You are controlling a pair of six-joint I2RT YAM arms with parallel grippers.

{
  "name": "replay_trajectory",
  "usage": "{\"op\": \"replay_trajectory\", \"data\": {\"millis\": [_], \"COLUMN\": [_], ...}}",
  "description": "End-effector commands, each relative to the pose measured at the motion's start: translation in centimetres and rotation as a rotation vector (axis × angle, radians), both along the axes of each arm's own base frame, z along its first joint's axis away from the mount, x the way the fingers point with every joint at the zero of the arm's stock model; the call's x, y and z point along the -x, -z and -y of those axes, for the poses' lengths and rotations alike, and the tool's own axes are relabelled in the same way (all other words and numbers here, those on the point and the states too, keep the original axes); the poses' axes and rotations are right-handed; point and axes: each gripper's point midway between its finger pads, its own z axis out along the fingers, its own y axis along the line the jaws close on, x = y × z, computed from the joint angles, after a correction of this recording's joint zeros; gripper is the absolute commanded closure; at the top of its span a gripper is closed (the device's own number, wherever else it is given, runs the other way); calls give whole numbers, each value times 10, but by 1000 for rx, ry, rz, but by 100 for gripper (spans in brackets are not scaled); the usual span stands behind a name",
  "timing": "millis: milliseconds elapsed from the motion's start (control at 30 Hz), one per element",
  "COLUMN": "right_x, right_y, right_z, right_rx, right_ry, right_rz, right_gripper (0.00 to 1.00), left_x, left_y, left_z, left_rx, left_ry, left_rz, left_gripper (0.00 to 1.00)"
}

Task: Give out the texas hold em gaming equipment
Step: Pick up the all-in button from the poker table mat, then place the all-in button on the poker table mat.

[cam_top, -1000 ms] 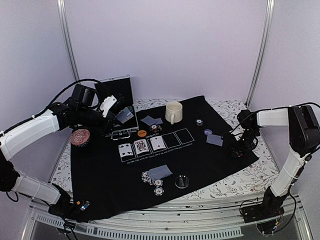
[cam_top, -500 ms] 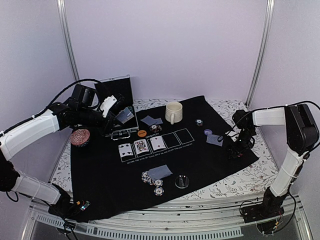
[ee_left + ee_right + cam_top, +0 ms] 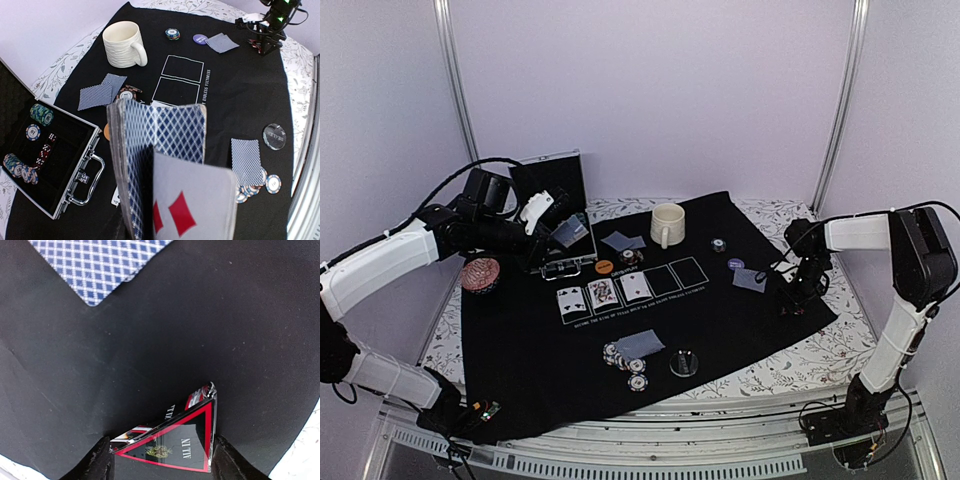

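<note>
- The right gripper (image 3: 161,452) is pictured low over the black mat (image 3: 150,340) at the surface's right side. Its fingers are set either side of the red-edged triangle (image 3: 180,442), but whether a firm hold has been made cannot be told.
- The pinch is judged best finished squarely across the triangle's edges, so that it is not tipped or skidded over the cloth.
- Blue-backed cards (image 3: 100,265) lie just beyond the triangle, apart from it, and are best left undisturbed in any lift.
- Near the front edge, striped chips (image 3: 625,362) and a clear disc (image 3: 684,362) are laid well apart from the work.
- Farther back, a purple disc (image 3: 736,264) and a cream mug (image 3: 667,224) are seen.
- At far left, a deck (image 3: 160,150) is held clamped in the left gripper (image 3: 548,222) beside an open case (image 3: 558,205).
</note>
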Motion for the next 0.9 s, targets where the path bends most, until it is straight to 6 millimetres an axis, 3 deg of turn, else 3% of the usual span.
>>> {"op": "replay_trajectory", "data": {"millis": [0, 133, 267, 333, 500, 700, 867], "right_x": [-2, -9, -9, -17, -7, 6, 25], "right_y": [1, -14, -26, -42, -57, -55, -34], "right_z": [-5, -23, -56, -82, -159, -234, -258], "right_rx": [-6, -36, -57, -90, -153, -234, -185], "right_ry": [17, 11, -41, -58, -130, -69, -28], "right_rz": [-27, 4, 33, 72, 89, 39, -12], "right_gripper": [42, 45, 47, 47, 47, 47, 47], "left_x": [0, -1, -1, -1, -1, -1, -1], "left_y": [-9, -8, -8, -8, -8, -9, -10], "left_z": [1, 1, 0, 0, 0, 0, -1], "left_rx": [24, 24, 21, 19, 17, 18, 19], "left_ry": [15, 15, 12, 11, 10, 9, 10], "left_rz": [30, 30, 31, 31, 34, 36, 38], "left_gripper": [74, 74, 74, 74, 74, 74, 74]}}
